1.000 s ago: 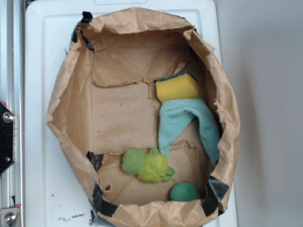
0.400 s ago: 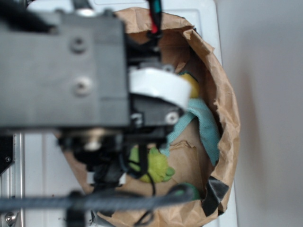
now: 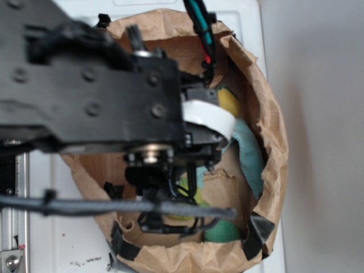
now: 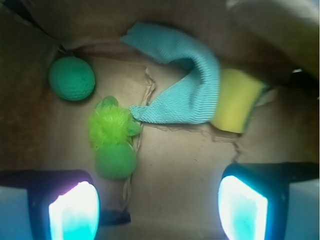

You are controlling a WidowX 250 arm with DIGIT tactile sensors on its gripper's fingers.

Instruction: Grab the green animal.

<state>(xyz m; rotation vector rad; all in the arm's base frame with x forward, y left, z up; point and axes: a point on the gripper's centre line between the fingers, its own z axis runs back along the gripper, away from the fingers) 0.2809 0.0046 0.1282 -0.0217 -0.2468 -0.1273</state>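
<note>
The green animal (image 4: pixel 112 142), with a smooth light-green head and fuzzy lime body, lies on the brown paper floor of the bag in the wrist view, left of centre. My gripper (image 4: pixel 159 207) is open and empty, hovering above the bag floor; the animal's head is just ahead of the left fingertip (image 4: pixel 74 210). In the exterior view the arm hides most of the animal; only a lime sliver (image 3: pixel 187 190) shows below the wrist.
A dark green knitted ball (image 4: pixel 72 78) (image 3: pixel 223 231) lies beyond the animal. A light-blue cloth (image 4: pixel 185 95) and a yellow sponge (image 4: pixel 236 106) lie to the right. The brown paper bag's crumpled walls (image 3: pixel 272 142) ring everything.
The arm swung into the exterior view over the bag and then moved further right and down, covering the animal.
</note>
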